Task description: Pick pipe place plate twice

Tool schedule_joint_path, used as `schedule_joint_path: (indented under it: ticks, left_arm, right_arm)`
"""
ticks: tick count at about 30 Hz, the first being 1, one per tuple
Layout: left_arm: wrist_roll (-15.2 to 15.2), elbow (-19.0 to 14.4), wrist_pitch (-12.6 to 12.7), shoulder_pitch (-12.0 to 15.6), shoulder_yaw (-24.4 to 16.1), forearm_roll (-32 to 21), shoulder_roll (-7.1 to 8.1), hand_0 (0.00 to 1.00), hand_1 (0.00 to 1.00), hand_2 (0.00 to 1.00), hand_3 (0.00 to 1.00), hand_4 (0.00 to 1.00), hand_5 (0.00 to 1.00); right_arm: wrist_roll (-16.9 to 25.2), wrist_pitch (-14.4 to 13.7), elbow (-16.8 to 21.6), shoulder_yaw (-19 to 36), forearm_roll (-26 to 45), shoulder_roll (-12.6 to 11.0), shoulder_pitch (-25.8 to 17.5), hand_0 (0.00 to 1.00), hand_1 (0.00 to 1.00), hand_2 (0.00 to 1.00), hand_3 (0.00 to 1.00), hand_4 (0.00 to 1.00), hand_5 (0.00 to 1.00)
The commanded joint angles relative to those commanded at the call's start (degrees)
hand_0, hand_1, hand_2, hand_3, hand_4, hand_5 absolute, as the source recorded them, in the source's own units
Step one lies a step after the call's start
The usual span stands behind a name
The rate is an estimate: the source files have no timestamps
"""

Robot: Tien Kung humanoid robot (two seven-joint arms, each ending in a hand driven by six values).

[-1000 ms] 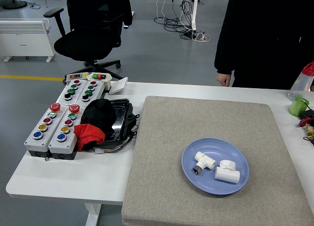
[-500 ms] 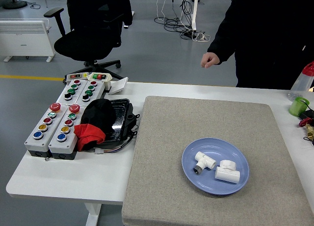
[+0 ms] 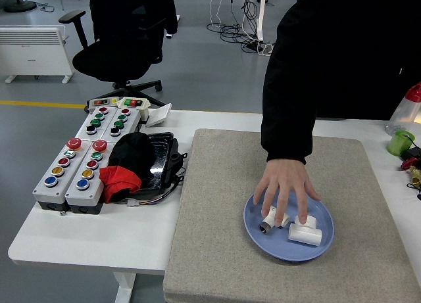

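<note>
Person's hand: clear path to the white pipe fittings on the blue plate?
Yes, it looks so. The person's hand is already over the blue plate, fingers down on the two white pipe fittings. Nothing blocks it; neither robot hand is in view.

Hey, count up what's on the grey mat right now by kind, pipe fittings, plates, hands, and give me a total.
White pipe fittings: 2, one at and one at, both on the plate
Blue plate: 1
Person's hand reaching onto the plate: 1
Total: 4
</note>
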Motion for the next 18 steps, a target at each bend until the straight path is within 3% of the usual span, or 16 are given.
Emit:
schedule_joint_path:
  ticks: [18]
  left_arm:
    - [0.20, -0.03, -0.18, -0.23, -0.32, 0.47, 0.11, 0.653, 0.632, 0.630, 0.549, 0.388, 0.998]
  right_arm:
    - [0.62, -1.16, 0.20, 0.74, 0.99, 0.83, 0.21, 0.855, 0.794, 0.863, 0.910, 0.526, 0.551]
